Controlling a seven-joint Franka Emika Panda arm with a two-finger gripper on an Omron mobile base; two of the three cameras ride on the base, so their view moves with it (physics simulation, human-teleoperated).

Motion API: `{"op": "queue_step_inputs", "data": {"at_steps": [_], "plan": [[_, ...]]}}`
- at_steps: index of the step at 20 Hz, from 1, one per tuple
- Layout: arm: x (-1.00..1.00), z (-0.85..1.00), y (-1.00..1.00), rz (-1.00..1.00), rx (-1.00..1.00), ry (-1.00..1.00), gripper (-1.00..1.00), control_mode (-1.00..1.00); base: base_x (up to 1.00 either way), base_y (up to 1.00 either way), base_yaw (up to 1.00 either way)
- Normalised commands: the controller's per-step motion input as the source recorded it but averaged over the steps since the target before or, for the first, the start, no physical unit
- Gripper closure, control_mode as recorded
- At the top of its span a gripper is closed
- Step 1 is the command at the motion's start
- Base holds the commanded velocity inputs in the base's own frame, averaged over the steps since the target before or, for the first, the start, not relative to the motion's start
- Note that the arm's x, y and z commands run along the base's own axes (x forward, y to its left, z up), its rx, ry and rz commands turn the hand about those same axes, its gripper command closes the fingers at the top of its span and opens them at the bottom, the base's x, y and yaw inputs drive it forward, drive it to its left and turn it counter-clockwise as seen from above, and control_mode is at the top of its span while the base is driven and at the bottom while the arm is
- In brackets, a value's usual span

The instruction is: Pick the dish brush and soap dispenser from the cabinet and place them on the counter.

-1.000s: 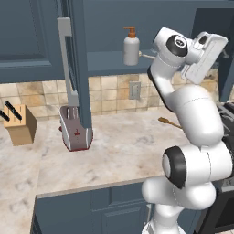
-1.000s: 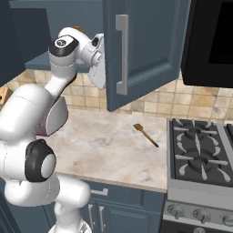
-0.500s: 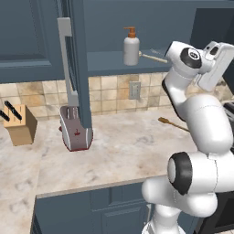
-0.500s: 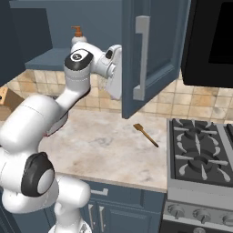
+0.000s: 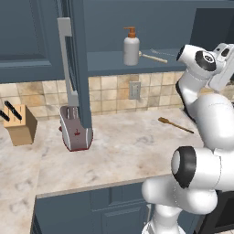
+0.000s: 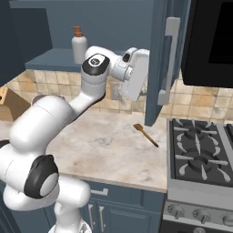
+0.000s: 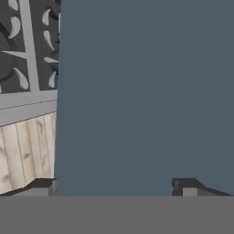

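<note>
Wide-open two-finger gripper [image 7: 114, 187] is pressed against the slate-blue cabinet door [image 7: 146, 91]; the white orange-pumped soap dispenser [image 6: 79, 44] is seen upper left of it, upright on the shelf

No readable text, label, brand or number appears anywhere in these views; the soap dispenser [image 5: 131, 46] and the toaster [image 5: 75, 133] carry no legible wording.
</note>
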Motion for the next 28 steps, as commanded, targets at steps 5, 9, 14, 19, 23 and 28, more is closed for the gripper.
{"op": "queue_step_inputs", "data": {"at_steps": [5,9,14,19,23,28], "plan": [[0.08,0.0,-0.39,0.07,0.0,0.0,-1.0,-1.0,0.0,0.0,0.0],[0.0,0.0,-0.19,0.03,0.0,0.0,-1.0,-1.0,0.0,0.0,0.0],[0.04,-0.03,-0.07,0.0,0.0,0.0,-1.0,-1.0,0.0,0.0,0.0],[-0.02,-0.01,0.49,-0.04,0.0,-0.09,-1.0,-1.0,0.0,0.0,0.0],[0.0,0.16,0.7,-0.05,0.0,-0.14,-1.0,-1.0,0.0,0.0,0.0],[-0.03,0.04,0.82,-0.04,0.05,-0.16,-1.0,-1.0,0.0,0.0,0.0]]}}
